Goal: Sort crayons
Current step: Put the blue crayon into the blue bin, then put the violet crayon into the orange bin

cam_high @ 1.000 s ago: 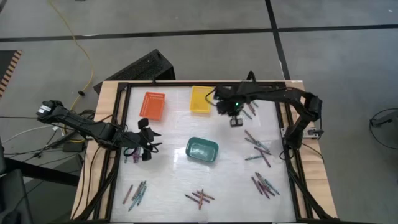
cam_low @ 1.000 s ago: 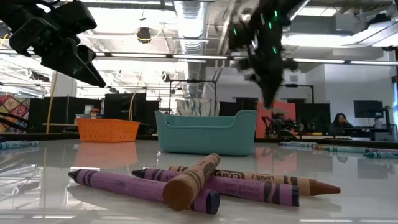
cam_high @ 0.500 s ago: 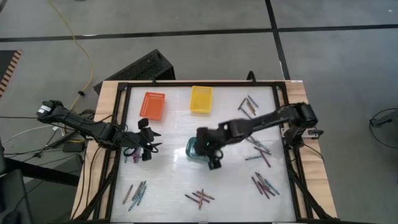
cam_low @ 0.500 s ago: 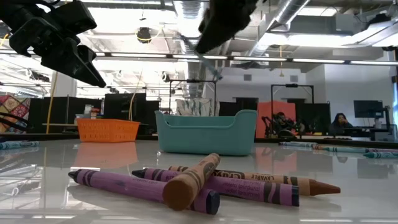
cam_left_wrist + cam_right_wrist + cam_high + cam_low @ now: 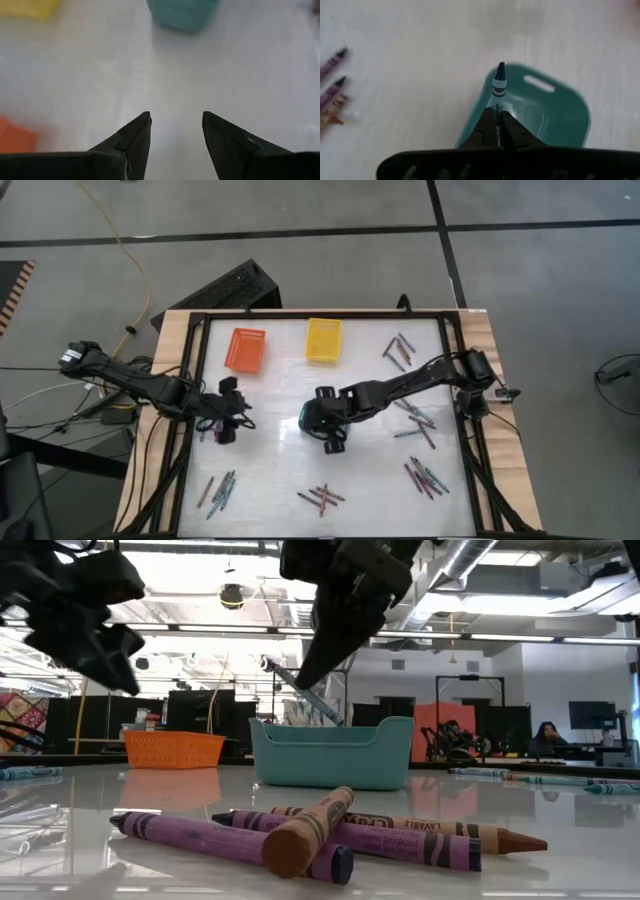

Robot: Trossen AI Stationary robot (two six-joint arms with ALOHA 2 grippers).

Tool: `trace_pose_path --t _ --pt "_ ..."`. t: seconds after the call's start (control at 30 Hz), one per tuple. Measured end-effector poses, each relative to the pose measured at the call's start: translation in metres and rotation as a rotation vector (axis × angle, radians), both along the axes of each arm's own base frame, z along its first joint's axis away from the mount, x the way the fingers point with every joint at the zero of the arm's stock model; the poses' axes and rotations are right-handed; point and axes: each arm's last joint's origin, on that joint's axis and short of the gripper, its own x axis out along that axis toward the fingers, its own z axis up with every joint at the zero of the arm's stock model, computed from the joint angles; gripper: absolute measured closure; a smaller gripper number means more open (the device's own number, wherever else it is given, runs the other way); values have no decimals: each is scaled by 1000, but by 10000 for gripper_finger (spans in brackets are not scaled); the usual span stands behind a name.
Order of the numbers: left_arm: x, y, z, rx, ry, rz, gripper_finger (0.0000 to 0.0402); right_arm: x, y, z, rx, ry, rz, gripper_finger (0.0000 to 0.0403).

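The right gripper [image 5: 499,125] hung over the small teal plastic basket [image 5: 555,115] near the middle of the pale glossy table [image 5: 280,470], its jaws pinched on a short blue-grey wax crayon [image 5: 498,92]. The crayon's long axis ran straight out from the jaws, its tip past the basket's near rim and above the hollow, so by my judgement the coming move was a plain release, needing only the tip kept inside the walls. In the low view the crayon [image 5: 305,700] slanted down toward the basket's rim [image 5: 330,755], just above it and not yet inside. The left gripper [image 5: 222,425] waited well apart at the table's left side, jaws spread and holding nothing, farther from the teal basket than the right. Other crayons lay scattered: a purple and brown bunch [image 5: 330,835] at the front edge, a loose group [image 5: 415,418] on the right and a few [image 5: 217,490] at the front left. The orange basket [image 5: 246,349] and the yellow basket [image 5: 323,340] stood at the far side, clear of the drop. Nothing stood between crayon and basket; the one risk was the crayon glancing off the rim.
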Motion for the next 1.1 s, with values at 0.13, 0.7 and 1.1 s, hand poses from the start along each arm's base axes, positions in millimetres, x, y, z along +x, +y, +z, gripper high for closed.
trace_pose_path --t 0.13,0.7,1.1 --pt "-5 0 7 -67 80 17 233 -1 -7 -9 5 73 -38 403" --pt "-24 -50 -5 -231 735 -88 233 -3 -18 -12 46 123 -85 335" --pt "3 -84 -4 63 648 -136 233 -2 -17 -12 50 119 -75 321"
